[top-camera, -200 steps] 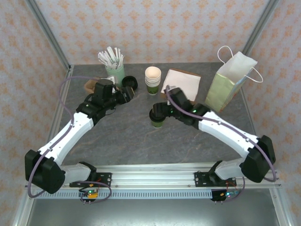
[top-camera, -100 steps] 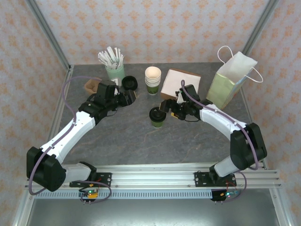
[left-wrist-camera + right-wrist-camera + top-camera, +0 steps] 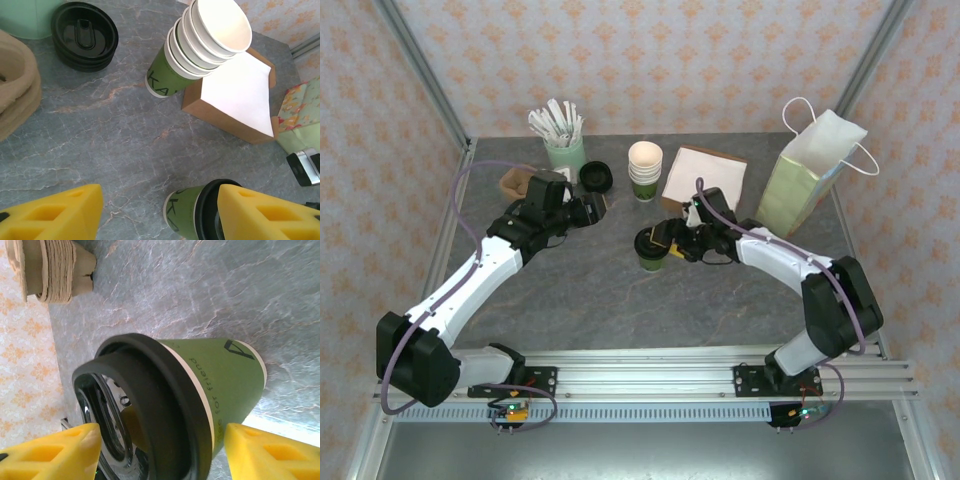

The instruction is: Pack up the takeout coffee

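Right gripper (image 3: 161,430) straddles the takeout coffee (image 3: 220,370) at mid-tabletop, jaws apart on either side; whether they touch it I cannot tell. Squeezing high, near the black lid (image 3: 150,390), could pop it loose or tip the cup.

Both arms reach inward; left gripper (image 3: 160,212) spread, right gripper (image 3: 161,452) tilted halfway down

Takeout coffee (image 3: 652,250) stands mid-surface (image 3: 590,290). Behind it is the cup stack (image 3: 645,170). The lid stack (image 3: 595,177) sits left of that, with the tumbler of sticks (image 3: 563,152) just behind the lids. The cardboard holder stack (image 3: 515,181) is far left. The flat cardboard box (image 3: 705,178) lies right of the cup stack, and the paper bag (image 3: 808,180) stands far right.
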